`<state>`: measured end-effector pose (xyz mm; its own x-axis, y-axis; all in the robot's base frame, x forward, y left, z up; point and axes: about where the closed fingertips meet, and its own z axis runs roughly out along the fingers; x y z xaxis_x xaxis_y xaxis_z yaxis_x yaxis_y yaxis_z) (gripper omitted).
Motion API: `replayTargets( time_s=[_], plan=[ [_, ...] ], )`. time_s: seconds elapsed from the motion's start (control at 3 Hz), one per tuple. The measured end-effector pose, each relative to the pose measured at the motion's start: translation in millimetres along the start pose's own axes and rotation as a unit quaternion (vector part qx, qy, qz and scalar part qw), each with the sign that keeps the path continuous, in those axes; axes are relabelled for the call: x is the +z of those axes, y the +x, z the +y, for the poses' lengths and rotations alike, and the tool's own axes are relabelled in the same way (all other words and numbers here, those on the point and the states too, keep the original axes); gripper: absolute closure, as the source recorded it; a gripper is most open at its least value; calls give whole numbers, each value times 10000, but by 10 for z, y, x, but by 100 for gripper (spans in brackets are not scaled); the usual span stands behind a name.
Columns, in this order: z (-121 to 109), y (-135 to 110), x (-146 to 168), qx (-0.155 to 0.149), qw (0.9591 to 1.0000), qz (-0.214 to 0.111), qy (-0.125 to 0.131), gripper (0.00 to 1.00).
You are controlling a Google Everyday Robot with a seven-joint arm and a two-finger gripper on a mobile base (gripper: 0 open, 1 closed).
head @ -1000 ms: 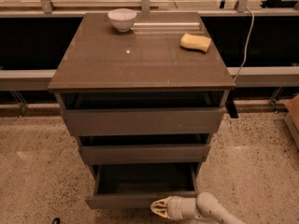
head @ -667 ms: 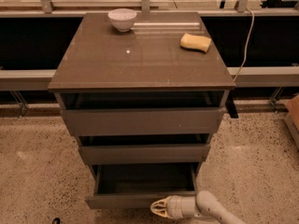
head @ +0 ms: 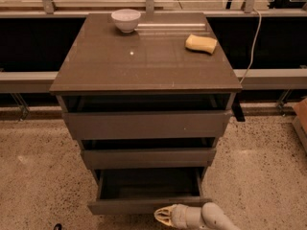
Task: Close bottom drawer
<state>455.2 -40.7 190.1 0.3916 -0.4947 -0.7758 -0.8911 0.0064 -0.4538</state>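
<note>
The bottom drawer [head: 148,206] is the narrowest of three grey-brown drawers in the cabinet. It is pulled out the farthest, and its dark inside shows from above. Its flat face panel runs along the lower part of the view. My gripper [head: 161,215] is at the bottom of the view, just in front of that face panel, right of its middle. Its pale tip points left and lies close against the panel. The white arm runs off to the lower right.
The medium-width drawer [head: 148,157] and the widest top drawer [head: 146,124] stand slightly open above. A white bowl [head: 126,19] and a yellow sponge [head: 201,43] sit on the cabinet top [head: 144,61]. Speckled floor lies on both sides. A cable [head: 252,37] hangs at the right.
The gripper has stayed in nearly the same spot at the drawer's face. The drawer has not visibly moved.
</note>
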Motion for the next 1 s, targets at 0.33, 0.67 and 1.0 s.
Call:
replayTargets(
  time_s=[0.33,0.67,1.0],
  plan=[
    [77,46,107,123,9995,-73,-298,100],
    [259,32,334,-114,9987,-84,-493,100],
    [397,46,510,-460,9980,82,-421,100]
  ],
)
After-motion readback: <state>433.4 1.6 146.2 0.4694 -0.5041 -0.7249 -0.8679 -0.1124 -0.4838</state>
